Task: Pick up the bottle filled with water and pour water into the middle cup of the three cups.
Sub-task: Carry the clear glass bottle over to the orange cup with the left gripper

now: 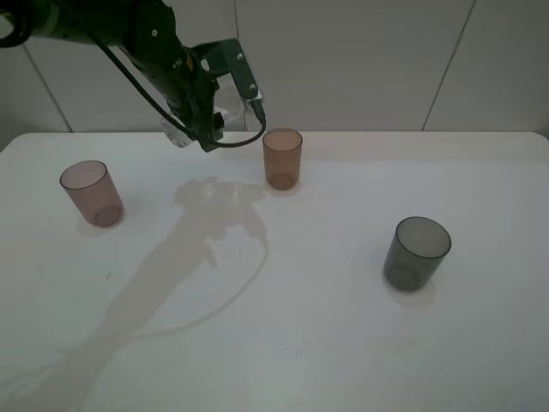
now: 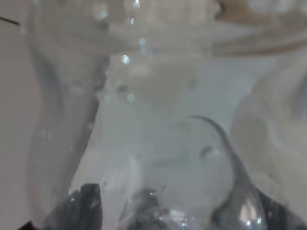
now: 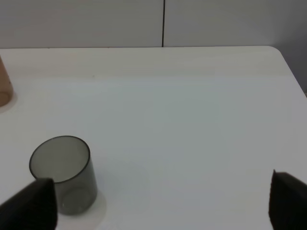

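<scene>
My left gripper (image 1: 216, 113) is shut on the clear bottle (image 1: 177, 133) and holds it tilted in the air above the table's back, just left of the amber middle cup (image 1: 282, 158). In the left wrist view the bottle (image 2: 158, 120) fills the picture, with droplets and clear water barely showing inside. The pinkish-brown cup (image 1: 90, 192) stands at the left and the dark grey cup (image 1: 416, 252) at the right. My right gripper (image 3: 163, 201) is open and empty, out of the exterior high view. It hangs above the table beside the dark grey cup (image 3: 62, 175).
The white table (image 1: 283, 343) meets a pale tiled wall (image 1: 360, 60) behind the cups. The left arm's black cable (image 1: 244, 137) hangs close to the amber cup. That cup's edge shows in the right wrist view (image 3: 4, 86).
</scene>
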Controlling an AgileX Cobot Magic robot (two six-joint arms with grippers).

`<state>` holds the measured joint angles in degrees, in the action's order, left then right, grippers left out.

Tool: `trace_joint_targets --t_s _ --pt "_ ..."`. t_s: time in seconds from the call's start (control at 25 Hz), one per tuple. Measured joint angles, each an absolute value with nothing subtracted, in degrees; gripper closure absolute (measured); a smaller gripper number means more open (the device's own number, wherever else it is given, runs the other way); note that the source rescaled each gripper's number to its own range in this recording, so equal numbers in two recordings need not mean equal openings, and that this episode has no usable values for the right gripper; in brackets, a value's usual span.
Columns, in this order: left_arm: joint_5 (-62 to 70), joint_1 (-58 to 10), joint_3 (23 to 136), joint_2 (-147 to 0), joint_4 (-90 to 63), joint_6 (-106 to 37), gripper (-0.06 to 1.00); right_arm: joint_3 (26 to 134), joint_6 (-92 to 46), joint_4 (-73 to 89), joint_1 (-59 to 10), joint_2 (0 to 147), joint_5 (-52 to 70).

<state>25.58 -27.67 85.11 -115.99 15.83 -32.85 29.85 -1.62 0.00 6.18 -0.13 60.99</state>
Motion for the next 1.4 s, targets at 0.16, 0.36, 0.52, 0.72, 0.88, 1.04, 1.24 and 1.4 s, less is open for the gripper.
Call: trace_joint_targets --t_s 0.16,0.36,0.52,0.72,0.88,1.04,1.24,1.4 --pt "27.30 -28.66 85.22 -117.09 17.60 -32.79 0.93 29.85 -1.62 0.00 6.18 -0.13 60.99" --pt "30.41 -29.45 86.79 -119.31 20.97 -32.79 0.93 29.85 -1.62 0.00 6.18 -0.13 60.99" --pt "32.12 -29.93 88.04 -119.61 24.50 -32.79 0.93 29.85 -1.62 0.00 6.18 -0.13 60.99" --pt "32.16 -30.53 88.57 -119.95 26.89 -32.79 0.93 29.85 -1.62 0.00 6.18 -0.13 60.99" --pt "32.54 -30.82 88.70 -120.37 28.60 -32.79 0.93 29.85 -1.62 0.00 6.18 -0.13 60.99" --pt "35.02 -31.42 90.31 -121.48 30.49 -32.59 0.93 29.85 -1.62 0.00 6.18 -0.13 60.99" --pt "38.01 -31.98 92.46 -122.63 32.11 -31.93 0.93 29.85 -1.62 0.00 6.18 -0.13 60.99" --pt "37.76 -32.30 92.61 -123.00 32.58 -31.74 0.93 29.85 -1.62 0.00 6.18 -0.13 60.99"
